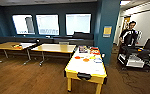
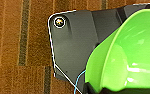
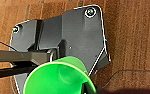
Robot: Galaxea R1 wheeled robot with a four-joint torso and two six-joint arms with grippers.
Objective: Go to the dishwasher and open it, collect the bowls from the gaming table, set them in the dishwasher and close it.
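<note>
- Head view: cream gaming table (image 1: pixel 87 65) ahead as worktop, carrying coloured bowls (image 1: pixel 86 59); person (image 1: pixel 129 35) beyond.
- Left wrist view: green bowl (image 2: pixel 131 55) close above wooden floor (image 2: pixel 16 37); jaws' state unclear.
- Right wrist view: likewise a green bowl; jaws unclear.

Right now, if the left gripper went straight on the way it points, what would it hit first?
Probably the robot's dark grey base: the left wrist view looks down past the green bowl at it, with nothing between, though depth is unclear.

We see a cream-topped, yellow-framed gaming table (image 1: pixel 91 68) carrying orange, red, yellow and blue-rimmed bowls (image 1: pixel 86 59); a green bowl (image 2: pixel 131 55) appears large in both wrist views.
</note>
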